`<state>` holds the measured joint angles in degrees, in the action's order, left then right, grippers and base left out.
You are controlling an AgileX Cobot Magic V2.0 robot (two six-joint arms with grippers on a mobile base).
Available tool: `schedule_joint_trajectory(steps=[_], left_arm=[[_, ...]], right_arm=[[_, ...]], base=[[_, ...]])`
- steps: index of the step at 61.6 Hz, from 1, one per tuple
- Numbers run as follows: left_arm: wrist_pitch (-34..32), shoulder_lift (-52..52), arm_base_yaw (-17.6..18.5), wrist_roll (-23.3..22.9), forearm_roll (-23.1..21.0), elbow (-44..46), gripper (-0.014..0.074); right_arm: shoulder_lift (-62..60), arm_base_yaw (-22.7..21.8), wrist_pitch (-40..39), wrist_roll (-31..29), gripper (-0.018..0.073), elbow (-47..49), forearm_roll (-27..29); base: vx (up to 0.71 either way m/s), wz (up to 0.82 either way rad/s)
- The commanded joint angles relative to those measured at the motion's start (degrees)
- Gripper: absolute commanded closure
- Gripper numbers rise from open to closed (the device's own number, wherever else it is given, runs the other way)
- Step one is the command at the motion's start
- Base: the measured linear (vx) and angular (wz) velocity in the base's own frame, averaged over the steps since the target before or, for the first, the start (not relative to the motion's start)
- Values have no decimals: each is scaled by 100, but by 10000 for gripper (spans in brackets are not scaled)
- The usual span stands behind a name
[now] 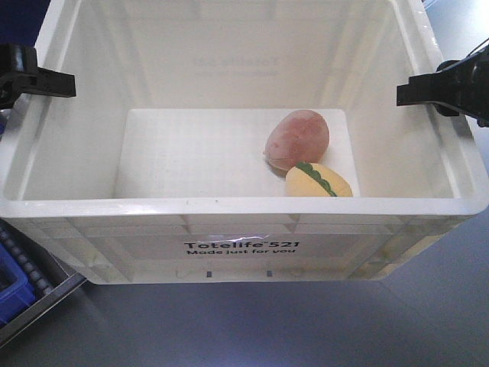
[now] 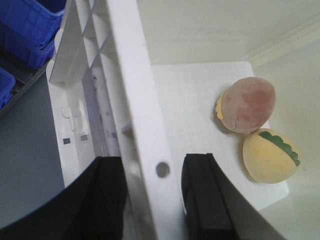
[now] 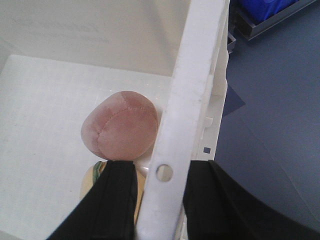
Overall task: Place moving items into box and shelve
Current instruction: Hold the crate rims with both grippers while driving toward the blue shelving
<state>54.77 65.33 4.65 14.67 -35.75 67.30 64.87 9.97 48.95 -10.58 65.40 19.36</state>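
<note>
Front view: the red toy (image 1: 296, 139) and yellow toy (image 1: 318, 182) lie touching on the floor of the box (image 1: 244, 206), toward its right front corner, with the left claw (image 1: 46, 80) and right claw (image 1: 428, 92) at the side rims. Left wrist view: left claw straddles the rim, fingers apart, with a slight gap at the inner one; blue bins (image 2: 25, 30) sit outside. Right wrist view: right claw is clamped on the rim, both fingers against it, red toy just inside.

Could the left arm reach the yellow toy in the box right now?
Probably not. The left gripper straddles the rim of the box, and the yellow toy lies across the floor by the opposite wall; it would have to come off the rim first.
</note>
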Motion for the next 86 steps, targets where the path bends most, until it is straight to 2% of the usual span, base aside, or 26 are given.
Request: schedule_joint_trajectory(steps=[1,86], left_arm=[[-448,-170,60,106,-1004,260,594],[-448,-170,60,106,-1004,260,594]], right_arm=[[-200,75,-556,-230,565,280,822],[-200,75,-556,-230,565,280,822]], base=[[6,28],[6,34]])
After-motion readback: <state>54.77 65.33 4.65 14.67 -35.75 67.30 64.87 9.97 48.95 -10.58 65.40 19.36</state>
